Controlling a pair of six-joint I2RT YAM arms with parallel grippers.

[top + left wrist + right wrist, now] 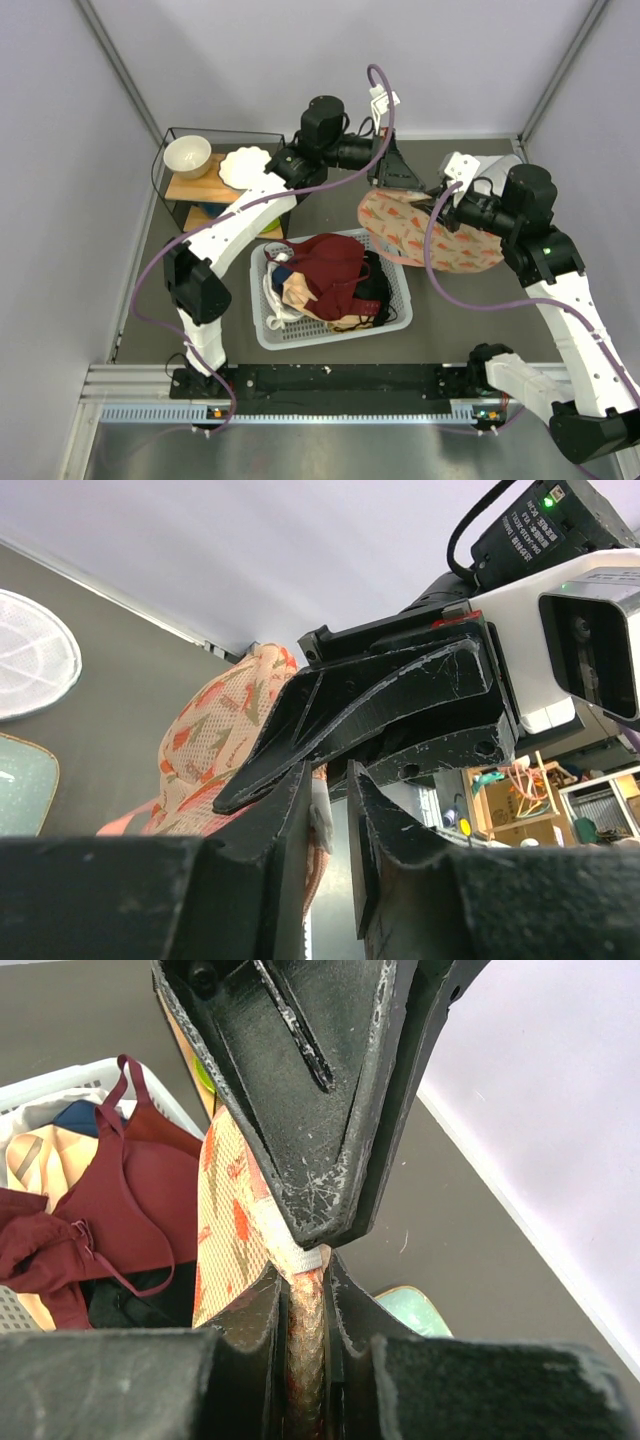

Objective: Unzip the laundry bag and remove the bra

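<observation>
The laundry bag (420, 240) is held up off the table to the right of the basket, its flowered mesh showing in the left wrist view (215, 740) and the right wrist view (225, 1210). My right gripper (437, 205) (305, 1290) is shut on the bag's top seam. My left gripper (398, 186) (330, 820) comes down onto the same edge, tip to tip with the right one. Its jaws stand a narrow gap apart, and the pale zipper pull (324, 815) lies against the left finger, clear of the right one. The bra is in the basket.
A white basket (330, 337) at mid-table holds a maroon garment (330, 262) (150, 1180) and black and peach clothes. A shelf at the back left carries a white bowl (187, 155) and a plate (243, 167). A mint-green tray (415, 1310) lies under the bag.
</observation>
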